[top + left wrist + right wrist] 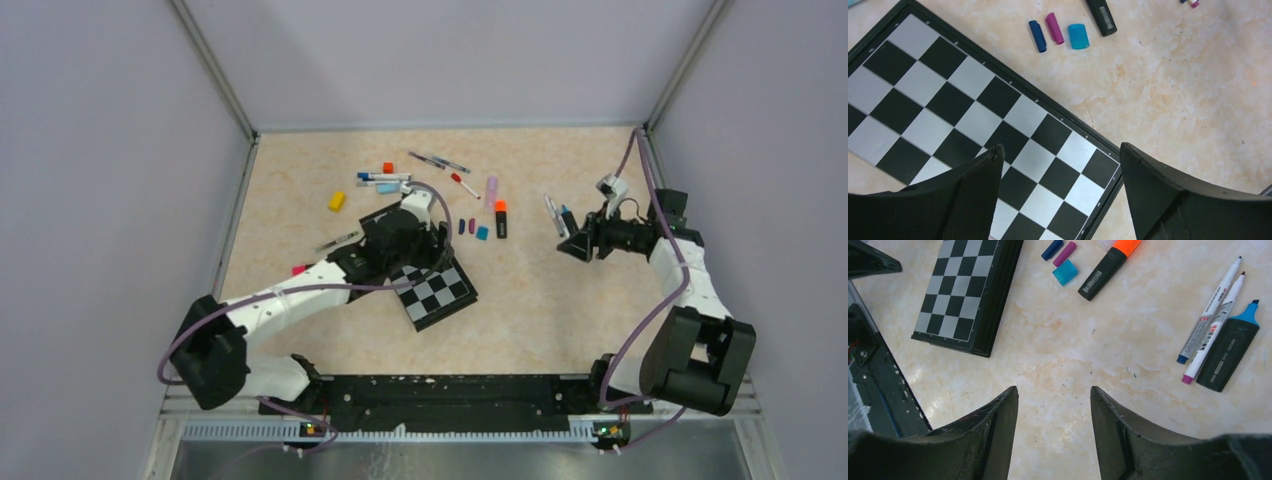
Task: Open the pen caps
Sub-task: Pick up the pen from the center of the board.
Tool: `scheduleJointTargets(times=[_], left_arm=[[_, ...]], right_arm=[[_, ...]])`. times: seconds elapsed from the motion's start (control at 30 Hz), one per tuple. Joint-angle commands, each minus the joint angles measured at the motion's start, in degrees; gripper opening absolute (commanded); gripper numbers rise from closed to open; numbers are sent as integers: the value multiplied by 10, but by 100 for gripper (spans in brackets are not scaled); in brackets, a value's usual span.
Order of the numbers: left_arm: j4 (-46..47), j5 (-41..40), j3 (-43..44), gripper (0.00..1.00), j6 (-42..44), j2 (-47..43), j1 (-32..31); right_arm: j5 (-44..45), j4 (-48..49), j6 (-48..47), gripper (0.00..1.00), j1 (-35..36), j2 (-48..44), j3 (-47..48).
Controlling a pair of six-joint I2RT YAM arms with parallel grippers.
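1. The left claw [1060, 148] hangs wide open with nothing in it, and the chessboard [948, 115] lies directly beneath its fingers.
2. Ahead of that claw, just past the board's far edge, three loose pen caps lie on the counter [1173, 100]. They are the dark blue cap [1037, 36], the magenta cap [1054, 28] and the teal cap [1078, 36], close together in a row.
3. Only the board's far side lies between this claw and the row.
4. Just beyond the teal cap lies the orange-ended highlighter [1101, 15], its black barrel angled away.
5. Over to the right claw [1053, 389]: its fingers are moderately apart, gripping nothing, over bare counter.
6. Ahead and to its right lie the blue-ended white pen [1210, 309] and the pink-ended white pen [1215, 326], side by side with bare tips. The blue-tipped highlighter sits tight against them [1226, 351].
7. Ahead and to this claw's left, the same three caps lie off the chessboard's long side, well apart from its fingers.
8. From overhead, the yellow block [337, 201] and the orange-red cube [388, 167] sit further out, beyond the left claw, among scattered pens.
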Motion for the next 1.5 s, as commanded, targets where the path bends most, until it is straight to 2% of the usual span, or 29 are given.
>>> scheduleJointTargets(times=[0.0, 0.1, 0.3, 0.53, 0.7, 0.9, 1.0, 1.23, 1.33, 1.47], left_arm=[[93, 24, -72, 91, -10, -101, 24], [109, 44, -123, 99, -23, -163, 42], [115, 49, -197, 99, -29, -264, 63], [113, 21, -235, 99, -59, -321, 67], [114, 6, -233, 99, -76, -321, 67], [118, -6, -220, 99, -91, -300, 67], [118, -8, -214, 99, -98, -291, 67], [116, -23, -208, 99, -98, -280, 67], [114, -26, -201, 99, -94, -271, 68], [115, -28, -193, 99, -92, -258, 68]], right_arm=[[43, -34, -54, 54, 50, -8, 55], [89, -45, -60, 54, 110, -4, 78], [155, -51, -35, 54, 194, 48, 145], [247, -38, 29, 55, 236, 142, 233], [393, 23, 139, 58, 298, 199, 261], [516, 90, 299, 61, 348, 262, 277], [579, 91, 349, 62, 367, 299, 303], [594, 95, 389, 62, 372, 365, 334], [594, 88, 385, 55, 375, 391, 351], [595, 85, 385, 51, 378, 412, 361]])
